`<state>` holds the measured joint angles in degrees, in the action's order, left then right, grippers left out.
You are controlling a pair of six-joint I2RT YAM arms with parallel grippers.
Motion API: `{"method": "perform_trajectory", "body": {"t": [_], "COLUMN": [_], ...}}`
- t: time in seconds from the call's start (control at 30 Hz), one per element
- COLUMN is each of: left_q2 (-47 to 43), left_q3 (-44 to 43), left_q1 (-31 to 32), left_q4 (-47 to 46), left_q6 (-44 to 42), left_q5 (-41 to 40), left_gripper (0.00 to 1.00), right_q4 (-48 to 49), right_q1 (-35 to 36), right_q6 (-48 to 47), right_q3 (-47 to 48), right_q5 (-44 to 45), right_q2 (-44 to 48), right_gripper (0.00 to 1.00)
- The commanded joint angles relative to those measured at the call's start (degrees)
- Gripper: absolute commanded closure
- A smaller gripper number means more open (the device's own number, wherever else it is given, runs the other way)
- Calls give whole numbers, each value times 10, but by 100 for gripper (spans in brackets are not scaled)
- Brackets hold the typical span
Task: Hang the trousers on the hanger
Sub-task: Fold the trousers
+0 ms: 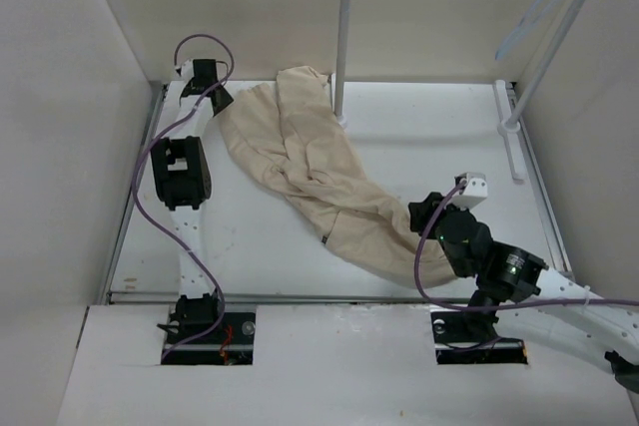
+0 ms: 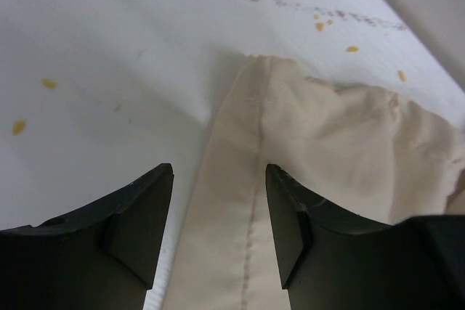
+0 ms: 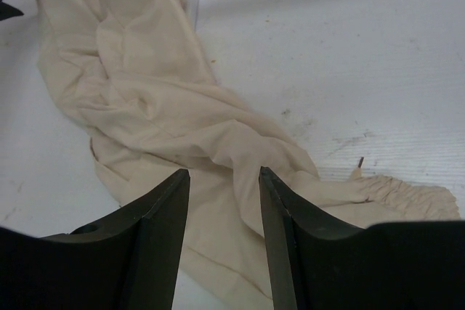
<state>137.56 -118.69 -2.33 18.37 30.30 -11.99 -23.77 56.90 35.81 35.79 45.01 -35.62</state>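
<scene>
Both pincers partly open (nothing clamped); wrinkled beige cloth trousers (image 1: pixel 300 162) lengthwise between them: hem inside left gripper (image 2: pixel 218 172), gathered end beside right gripper (image 3: pixel 224 173).

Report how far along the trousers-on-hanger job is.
Nothing looks done: the wrinkled beige cloth trousers lie across the table, and the thin pale-blue plastic hanger sits apart at the far right. In hand: the left claw and right claw are open over opposite ends of the cloth. Left: gripping, lifting, hanging.
</scene>
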Motion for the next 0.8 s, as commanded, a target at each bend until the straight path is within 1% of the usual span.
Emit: {"method": "perform_trajectory", "body": {"t": [0.0, 0.07, 0.17, 0.27, 0.4, 0.5, 0.6, 0.7, 0.77], "left_q2": [-10, 0, 25, 43, 67, 89, 102, 112, 116], "left_q3": [-36, -51, -90, -110, -146, -176, -178, -179, -180], "left_q1": [10, 11, 5, -3, -10, -10, -8, -10, -12], "left_q4": [-32, -38, -19, -7, 2, 9, 10, 6, 4], "left_q6": [-18, -18, -17, -17, -17, -18, -19, -17, -17], "left_q5": [28, 22, 6, -2, 2, 19, 23, 25, 27], "left_gripper": [48, 49, 52, 55, 56, 58, 61, 66, 78], "right_q4": [47, 47, 43, 39, 39, 39, 32, 9, -21], "right_q1": [15, 17, 17, 15, 9, 8, 8, 6, -1], "right_q6": [-3, -4, -4, -4, -3, -3, 2, 11, 24], "right_q3": [-1, -1, -1, -4, -5, -4, -5, -6, -5], "right_q5": [-2, -1, -2, -2, -5, -8, -5, 11, 40], "right_q2": [0, -6, -9, 2, 12, 13, 11, 22, 44], "right_gripper": [51, 51, 51, 51, 51, 51, 51, 44, 41]}}
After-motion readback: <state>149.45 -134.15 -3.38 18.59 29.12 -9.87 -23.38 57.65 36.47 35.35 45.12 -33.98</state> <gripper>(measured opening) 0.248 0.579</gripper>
